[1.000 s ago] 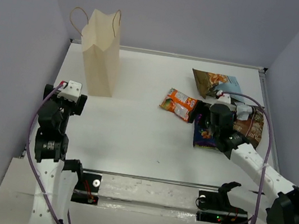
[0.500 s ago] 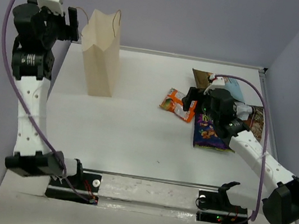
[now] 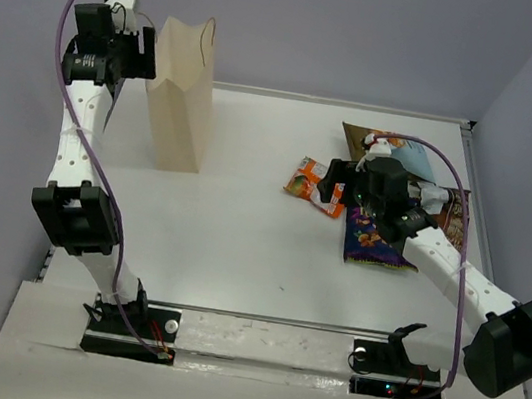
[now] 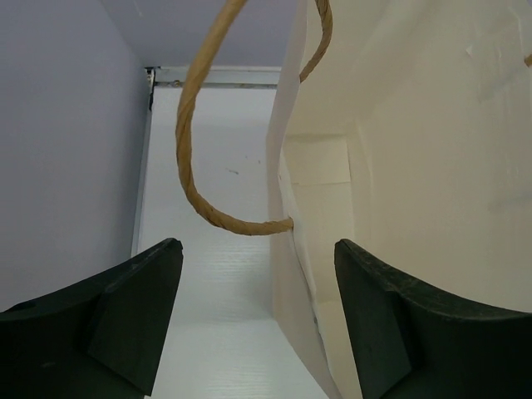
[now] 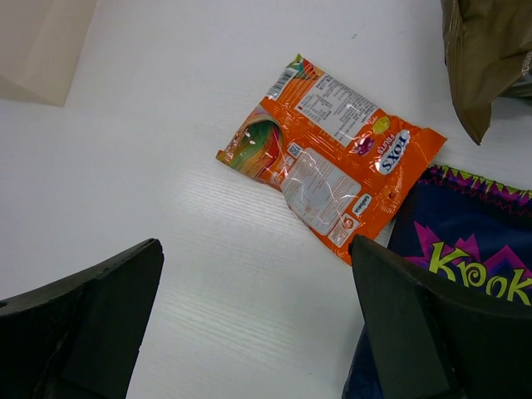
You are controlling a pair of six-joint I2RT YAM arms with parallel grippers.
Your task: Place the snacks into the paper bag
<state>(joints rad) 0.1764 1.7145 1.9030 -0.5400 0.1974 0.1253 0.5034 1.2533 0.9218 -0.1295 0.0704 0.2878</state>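
Tipping is looming as the main hazard. The paper bag (image 3: 183, 95) is standing upright at the far left of the bench (image 3: 240, 236). The left end effector (image 4: 258, 274) is hovering at its rim with fingers spread and pinching nothing, and the wrist view is showing the bag's side wall and one cord handle (image 4: 195, 158) in the gap between them. Closing on the cord alone, or nudging sideways, would be risking a toppled bag or a collapsed mouth.

The right end effector (image 5: 256, 249) is hanging spread and empty above the orange packet (image 5: 332, 174), whose corner is touching the purple-blue packet (image 5: 465, 258). Flat foil is offering little edge to catch, so the fingers could be skidding it away or dragging its neighbour along. The dark brown packet (image 3: 452, 229) and the brown and light blue packet (image 3: 384, 145) are lying just beyond, and no packet is in the bag yet.
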